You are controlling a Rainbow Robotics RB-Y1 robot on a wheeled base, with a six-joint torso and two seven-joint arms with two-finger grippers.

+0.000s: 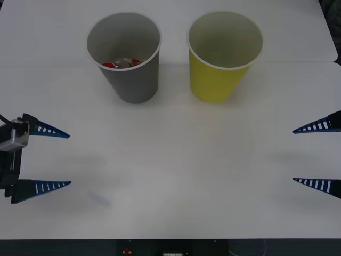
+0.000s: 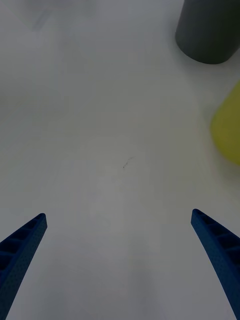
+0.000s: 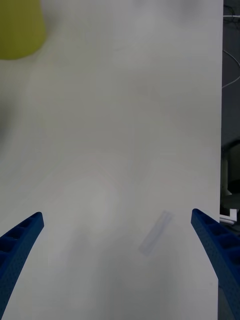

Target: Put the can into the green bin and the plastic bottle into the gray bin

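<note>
Gray bin holds the plastic bottle; no can visible; green bin stands to its right. Left gripper and right gripper jaws wide, empty.

The plastic bottle sits half-hidden inside the gray bin.

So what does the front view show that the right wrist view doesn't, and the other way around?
The front view alone looks into the gray bin, where the plastic bottle lies with its red cap, and takes in the left gripper, open over the table's left side. The right wrist view alone catches a small dark mark on the table. Both share the gray bin, the green bin beside it, the white table, and the right gripper, open and empty over the table's right side.
</note>
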